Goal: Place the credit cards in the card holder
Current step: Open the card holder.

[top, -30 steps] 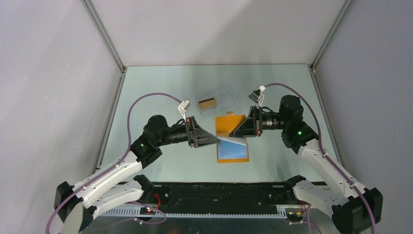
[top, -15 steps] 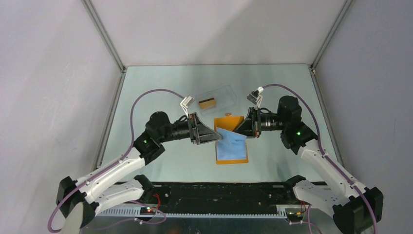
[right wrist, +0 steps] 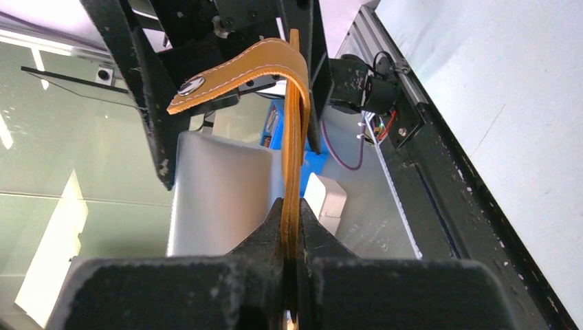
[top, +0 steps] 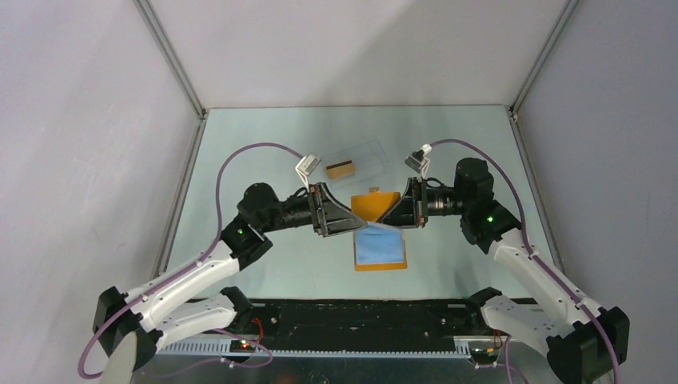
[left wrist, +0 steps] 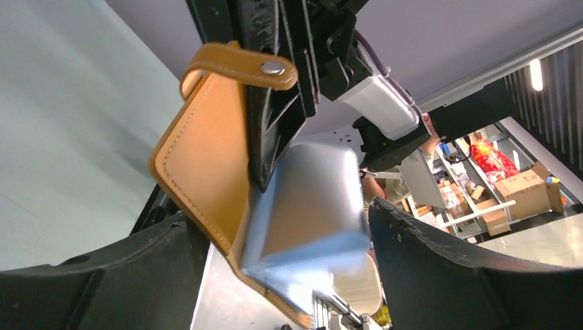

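Overhead, card holder point(top: 380, 250) hung open above mid-worktop point(top: 264, 160); credit card point(top: 340, 168) in clear box point(top: 369, 154) at its 12 o'clock.
Left wrist: left claw point(left wrist: 285, 275) spread, empty, straddling soft pocket point(left wrist: 309, 199).
Right wrist: right claw point(right wrist: 291, 220) clenched on flap point(right wrist: 295, 137). Leather looked thin, floppy, so edge pinch suited.

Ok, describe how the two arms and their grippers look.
The left arm and right arm have white links, black joints and a green light each. A purple cable runs to each wrist. The left gripper and right gripper are black and wedge-shaped.
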`<state>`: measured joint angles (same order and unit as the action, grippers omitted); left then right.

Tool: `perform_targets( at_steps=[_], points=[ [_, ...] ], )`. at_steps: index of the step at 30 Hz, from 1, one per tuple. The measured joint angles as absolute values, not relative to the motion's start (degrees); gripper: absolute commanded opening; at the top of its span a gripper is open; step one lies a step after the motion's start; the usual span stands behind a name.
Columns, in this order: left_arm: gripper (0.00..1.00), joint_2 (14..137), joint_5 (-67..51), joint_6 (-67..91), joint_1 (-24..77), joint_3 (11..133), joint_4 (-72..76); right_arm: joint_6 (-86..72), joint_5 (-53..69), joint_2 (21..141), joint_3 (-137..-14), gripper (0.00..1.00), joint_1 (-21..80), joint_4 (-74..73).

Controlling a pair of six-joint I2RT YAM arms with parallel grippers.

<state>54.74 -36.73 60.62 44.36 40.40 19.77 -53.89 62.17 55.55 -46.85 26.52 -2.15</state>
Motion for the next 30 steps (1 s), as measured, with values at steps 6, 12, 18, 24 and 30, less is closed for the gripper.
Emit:
perform_targets(
  at_steps=[6,12,18,24,30],
  points=[
    [0.84,54.76,-37.95,62.11,44.36,40.38,22.72,-52.12,62.19,55.48,-46.85,0.00,27.07,-3.31],
    [0.79,55.94,-39.33,63.13,44.36,39.97,24.93,-51.33,62.17,54.96,-46.85,0.00,27.33,-3.70],
    [0.78,54.96,-39.64,62.92,44.31,36.71,25.39,-51.37,61.98,54.94,-46.85,0.00,27.24,-4.25],
    [0.80,48.93,-37.01,59.70,43.53,32.27,17.87,-51.35,61.87,54.94,-46.85,0.00,26.76,-5.23],
    [0.79,43.42,-34.00,57.43,43.44,29.23,11.42,-51.35,61.43,54.94,-46.85,0.00,26.41,-5.82]
  ],
)
